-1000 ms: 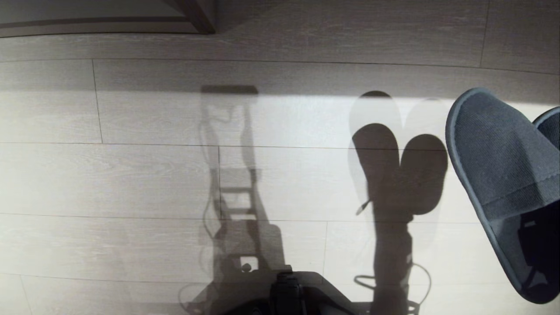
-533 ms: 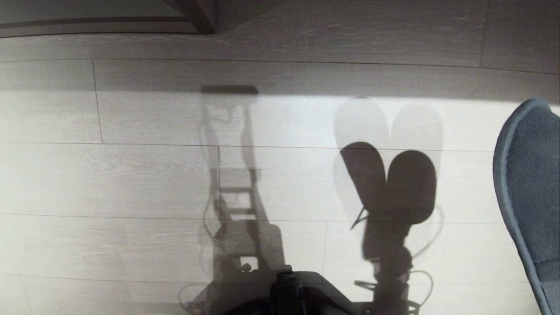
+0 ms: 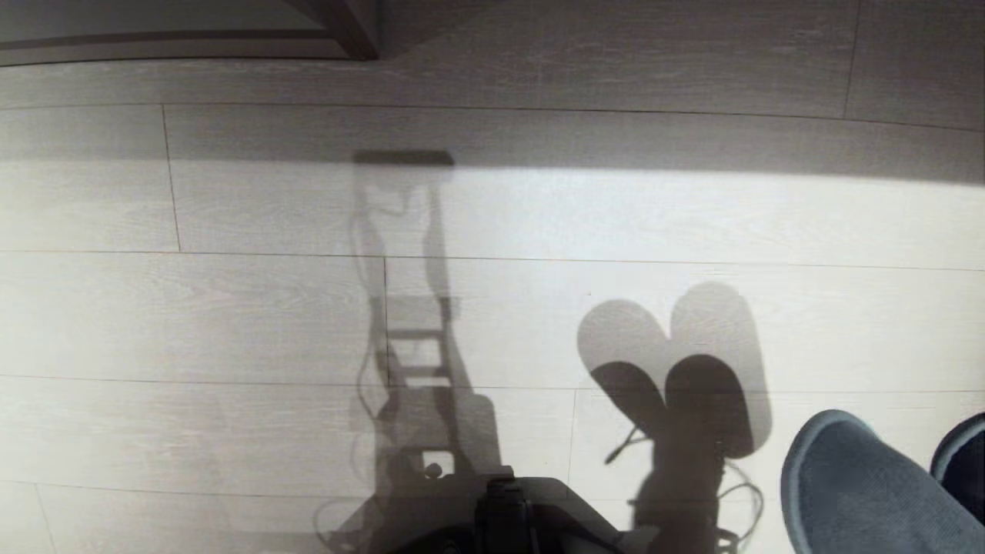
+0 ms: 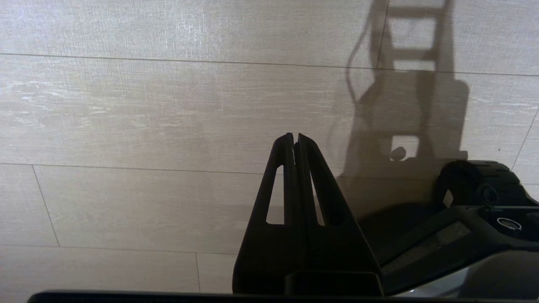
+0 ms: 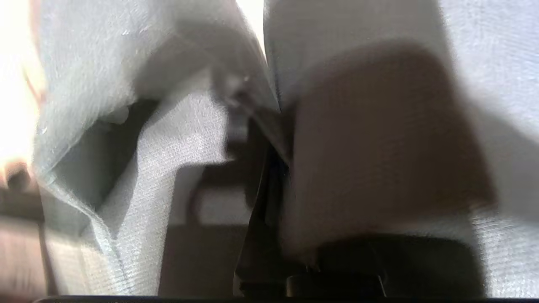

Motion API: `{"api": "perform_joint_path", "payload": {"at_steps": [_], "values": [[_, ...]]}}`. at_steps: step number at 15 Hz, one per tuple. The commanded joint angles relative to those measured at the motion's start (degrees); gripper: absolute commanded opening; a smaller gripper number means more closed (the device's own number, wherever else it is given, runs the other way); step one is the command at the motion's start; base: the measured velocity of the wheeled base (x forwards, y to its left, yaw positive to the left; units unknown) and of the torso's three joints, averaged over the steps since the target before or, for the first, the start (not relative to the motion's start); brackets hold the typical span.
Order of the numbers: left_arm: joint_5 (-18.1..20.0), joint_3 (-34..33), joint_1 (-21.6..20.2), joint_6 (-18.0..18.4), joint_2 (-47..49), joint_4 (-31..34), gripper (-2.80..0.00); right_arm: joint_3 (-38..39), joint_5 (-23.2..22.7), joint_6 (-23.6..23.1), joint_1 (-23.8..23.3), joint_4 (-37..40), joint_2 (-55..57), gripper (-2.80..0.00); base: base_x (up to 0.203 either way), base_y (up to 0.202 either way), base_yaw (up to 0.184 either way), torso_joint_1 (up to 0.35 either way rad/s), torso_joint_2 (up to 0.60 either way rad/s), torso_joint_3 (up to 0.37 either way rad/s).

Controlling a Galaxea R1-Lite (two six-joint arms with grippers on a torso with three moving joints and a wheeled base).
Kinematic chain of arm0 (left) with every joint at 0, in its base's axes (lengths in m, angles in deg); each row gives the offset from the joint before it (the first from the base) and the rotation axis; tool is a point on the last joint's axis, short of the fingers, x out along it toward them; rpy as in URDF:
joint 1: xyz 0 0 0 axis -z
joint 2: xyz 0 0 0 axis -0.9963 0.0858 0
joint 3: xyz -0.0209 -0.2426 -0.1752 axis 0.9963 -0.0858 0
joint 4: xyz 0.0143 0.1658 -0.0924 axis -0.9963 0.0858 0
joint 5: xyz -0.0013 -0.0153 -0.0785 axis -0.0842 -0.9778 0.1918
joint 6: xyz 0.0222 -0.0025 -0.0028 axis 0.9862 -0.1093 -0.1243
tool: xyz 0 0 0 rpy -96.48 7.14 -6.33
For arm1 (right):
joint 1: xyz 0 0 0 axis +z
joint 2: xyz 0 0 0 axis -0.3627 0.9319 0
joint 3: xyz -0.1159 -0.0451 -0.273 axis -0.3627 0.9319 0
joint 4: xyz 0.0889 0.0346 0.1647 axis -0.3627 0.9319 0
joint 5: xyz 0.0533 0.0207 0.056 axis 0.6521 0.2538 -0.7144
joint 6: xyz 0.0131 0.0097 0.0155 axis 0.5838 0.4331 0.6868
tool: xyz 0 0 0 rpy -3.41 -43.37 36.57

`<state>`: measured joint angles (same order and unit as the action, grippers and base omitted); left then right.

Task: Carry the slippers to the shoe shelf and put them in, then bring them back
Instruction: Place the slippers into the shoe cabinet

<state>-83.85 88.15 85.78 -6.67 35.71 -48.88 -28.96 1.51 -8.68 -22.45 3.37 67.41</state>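
Note:
The slippers point(image 3: 854, 492) are dark charcoal fabric with blue-grey rims. They hang at the lower right corner of the head view, toes up and above the floor, the second slipper point(image 3: 962, 462) cut off by the edge. In the right wrist view their fabric point(image 5: 168, 147) fills the picture, pressed around my right gripper point(image 5: 273, 168), which is shut on them between the two shoes. Its fingers are mostly covered. My left gripper point(image 4: 294, 136) is shut and empty, parked over bare floor. The shoe shelf is out of view.
Pale wood-grain floor planks point(image 3: 269, 308) spread ahead, with the slippers' shadow point(image 3: 677, 385) on them. A dark furniture edge point(image 3: 338, 31) sits at the far upper left. My black base point(image 3: 500, 515) shows at the bottom middle.
The slippers swung from the right middle of the head view out past its right edge, then down into the lower right corner. Their shadow slid nearer to my base. The left arm stayed still.

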Motion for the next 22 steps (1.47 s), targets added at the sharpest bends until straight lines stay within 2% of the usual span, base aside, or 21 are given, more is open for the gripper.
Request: {"api": "perform_joint_path", "payload": {"at_steps": [1,7,9,12,22], "values": [[0.0,0.0,0.0,0.0,0.0,0.0,-2.80,2.3,1.0,-0.2,0.0,3.0,-4.2,-2.80,0.000,0.000,0.000,0.000,0.00,0.000],[0.0,0.0,0.0,0.0,0.0,0.0,-2.80,2.3,4.7,-1.1,0.0,2.1,-4.2,-2.80,0.000,0.000,0.000,0.000,0.00,0.000],[0.0,0.0,0.0,0.0,0.0,0.0,-2.80,2.3,7.4,-1.4,0.0,1.2,-4.2,-2.80,0.000,0.000,0.000,0.000,0.00,0.000],[0.0,0.0,0.0,0.0,0.0,0.0,-2.80,2.3,8.9,-0.5,0.0,4.1,-4.2,-2.80,0.000,0.000,0.000,0.000,0.00,0.000],[0.0,0.0,0.0,0.0,0.0,0.0,-2.80,2.3,8.8,-1.9,0.0,4.6,-4.2,-2.80,0.000,0.000,0.000,0.000,0.00,0.000]]}}
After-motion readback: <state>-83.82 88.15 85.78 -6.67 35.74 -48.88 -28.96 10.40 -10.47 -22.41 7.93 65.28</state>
